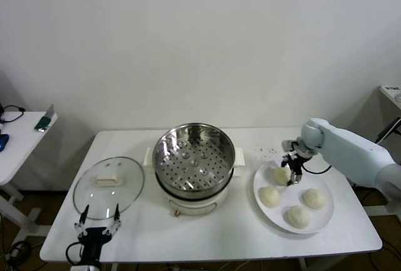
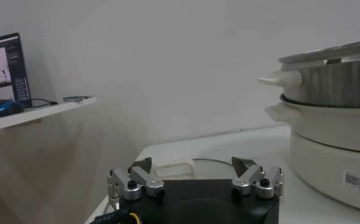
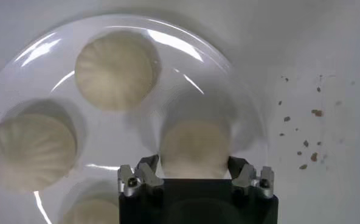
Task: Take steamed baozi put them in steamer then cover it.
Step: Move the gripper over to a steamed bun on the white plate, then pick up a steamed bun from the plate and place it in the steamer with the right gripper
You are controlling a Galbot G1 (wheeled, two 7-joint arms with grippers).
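Several cream-white baozi lie on a white plate (image 1: 326, 216) at the right of the table. My right gripper (image 1: 290, 174) (image 3: 192, 161) is down over the one nearest the steamer (image 1: 280, 174) (image 3: 195, 146). Its fingers press on both sides of that baozi, which still rests on the plate. The others (image 1: 269, 196) (image 1: 314, 198) (image 1: 297, 217) lie untouched, all three of them showing in the right wrist view (image 3: 114, 70) (image 3: 28, 152). The shiny steamer (image 1: 164, 158) (image 2: 332, 79) stands empty on its white pot base in the middle. My left gripper (image 1: 98, 224) (image 2: 192, 163) hangs open near the table's front left edge.
The glass lid (image 1: 108, 186) (image 2: 210, 165) with its cream handle (image 1: 106, 180) lies flat left of the steamer, just beyond my left gripper. Dark crumbs (image 3: 301, 131) dot the table beside the plate. A side table (image 1: 19, 136) stands at far left.
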